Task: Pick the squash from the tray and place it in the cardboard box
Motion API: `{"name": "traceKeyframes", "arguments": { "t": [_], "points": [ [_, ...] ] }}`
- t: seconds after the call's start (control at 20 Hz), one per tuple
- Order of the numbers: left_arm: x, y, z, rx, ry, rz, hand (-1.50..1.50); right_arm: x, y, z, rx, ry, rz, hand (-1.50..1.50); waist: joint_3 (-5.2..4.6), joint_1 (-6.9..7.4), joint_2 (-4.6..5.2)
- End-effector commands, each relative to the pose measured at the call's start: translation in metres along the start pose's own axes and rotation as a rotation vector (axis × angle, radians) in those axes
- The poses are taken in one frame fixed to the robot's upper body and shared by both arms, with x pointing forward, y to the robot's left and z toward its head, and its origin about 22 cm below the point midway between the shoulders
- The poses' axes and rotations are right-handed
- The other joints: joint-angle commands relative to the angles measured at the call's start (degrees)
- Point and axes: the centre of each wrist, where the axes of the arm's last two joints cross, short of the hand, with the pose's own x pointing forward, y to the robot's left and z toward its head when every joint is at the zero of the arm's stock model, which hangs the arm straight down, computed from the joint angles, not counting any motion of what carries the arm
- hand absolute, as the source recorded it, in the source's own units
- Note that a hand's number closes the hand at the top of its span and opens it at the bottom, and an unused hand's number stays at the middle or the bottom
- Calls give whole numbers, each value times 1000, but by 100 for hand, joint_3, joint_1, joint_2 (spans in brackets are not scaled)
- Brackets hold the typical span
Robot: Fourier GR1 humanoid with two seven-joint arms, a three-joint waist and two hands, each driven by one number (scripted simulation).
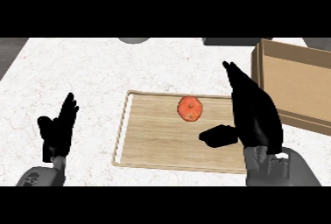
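Right now the squash (190, 108) lies untouched toward the far side of the tray (155, 144), my right hand (255, 116) open-fingered near its right, and I judge it light, stiff and smooth-skinned, best pinched across its narrow width.

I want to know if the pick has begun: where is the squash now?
In the head view the squash lies on the tray, in its far half near centre, just left of the right robot hand and apart from it.
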Motion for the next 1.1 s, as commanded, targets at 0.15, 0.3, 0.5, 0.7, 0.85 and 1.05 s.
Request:
{"name": "traceKeyframes", "arguments": {
  "t": [0.15, 0.3, 0.5, 0.7, 0.85, 1.05],
  "points": [
    [-9, -5, -5, 16, 3, 1, 0, 30, 36, -18, 127, 206, 140, -150, -1, 1, 24],
    [-18, -9, 11, -20, 9, 12, 0, 42, 37, -21, 180, 244, 161, -150, 1, 31, 0],
    [-10, -8, 3, -10, -2, -6, 0, 57, 39, -26, 186, 259, 138, -150, 5, 28, 1],
    [-8, 2, -2, -27, 8, 10, 0, 64, 51, -20, 197, 253, 140, -150, 5, 21, -3],
    [-17, -3, 1, -15, -7, 3, 0, 61, 54, -44, 205, 298, 172, -150, 3, 23, 14],
    [-2, -11, -3, -6, -20, 8, 0, 57, 62, -35, 215, 324, 170, -150, 6, -6, -2]
  ]
}}
